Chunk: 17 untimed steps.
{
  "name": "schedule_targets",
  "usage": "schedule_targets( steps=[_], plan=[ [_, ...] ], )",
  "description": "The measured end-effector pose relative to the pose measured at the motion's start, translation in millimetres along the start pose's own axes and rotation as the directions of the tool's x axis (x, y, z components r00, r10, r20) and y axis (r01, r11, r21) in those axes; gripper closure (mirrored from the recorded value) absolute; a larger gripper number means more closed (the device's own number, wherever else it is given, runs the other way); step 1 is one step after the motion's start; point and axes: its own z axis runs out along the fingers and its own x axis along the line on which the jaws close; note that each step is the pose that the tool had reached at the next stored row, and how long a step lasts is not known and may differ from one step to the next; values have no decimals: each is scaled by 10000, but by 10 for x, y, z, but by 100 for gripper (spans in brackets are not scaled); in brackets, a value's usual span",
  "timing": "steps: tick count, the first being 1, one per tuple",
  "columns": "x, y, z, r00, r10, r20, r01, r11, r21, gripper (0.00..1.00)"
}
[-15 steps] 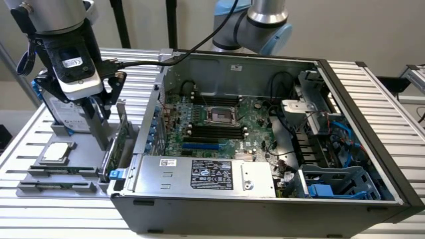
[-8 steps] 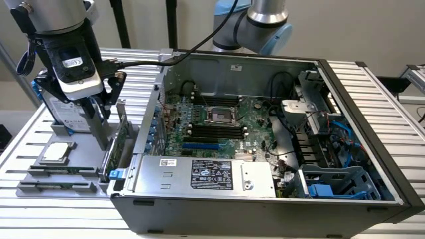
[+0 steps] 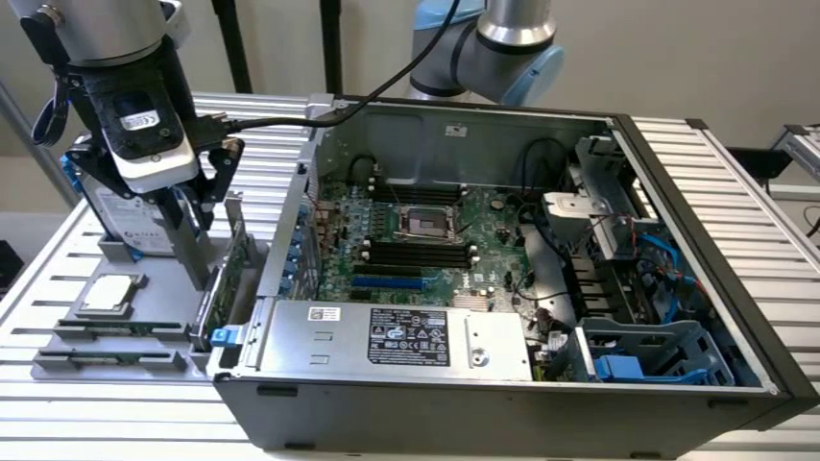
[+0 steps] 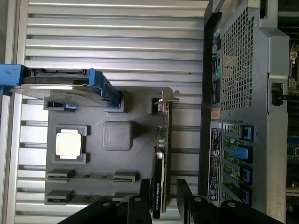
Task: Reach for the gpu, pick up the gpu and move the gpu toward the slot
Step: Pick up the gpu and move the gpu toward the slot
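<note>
Two black fingers [image 4: 185,198] stand spread apart, the gap between them wider than the card they straddle. They grip nothing. The gpu [image 4: 161,154] stands on its long edge, and its near end sits in that gap. One finger looks very close to the card's face, though whether it touches is hard to tell from the wrist view. The silver bracket [image 4: 166,95] is at the card's far end, away from the fingers.

The card rests in a slot of a grey holder tray [image 4: 117,99]. Further out on this tray, on the side away from the computer case [image 4: 238,93], are a square processor chip [image 4: 70,143] and two memory sticks [image 4: 93,176]. Beyond them, at the tray's far edge, stands a hard drive in a blue frame [image 4: 56,86].

The case is just beside the card on its other side. In the exterior view it lies open with its motherboard [image 3: 423,230] exposed. Tray and case both sit on a slatted metal counter [image 4: 117,37].
</note>
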Motion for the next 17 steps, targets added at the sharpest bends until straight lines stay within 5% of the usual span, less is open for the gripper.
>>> schedule_targets(
  steps=[4, 17],
  plan=[
    [-1, 0, 9, 10000, 0, 1, 0, 10000, 0, 55],
    [0, -10, 242, 10000, 0, 0, 0, 10000, 2, 55]
  ],
)
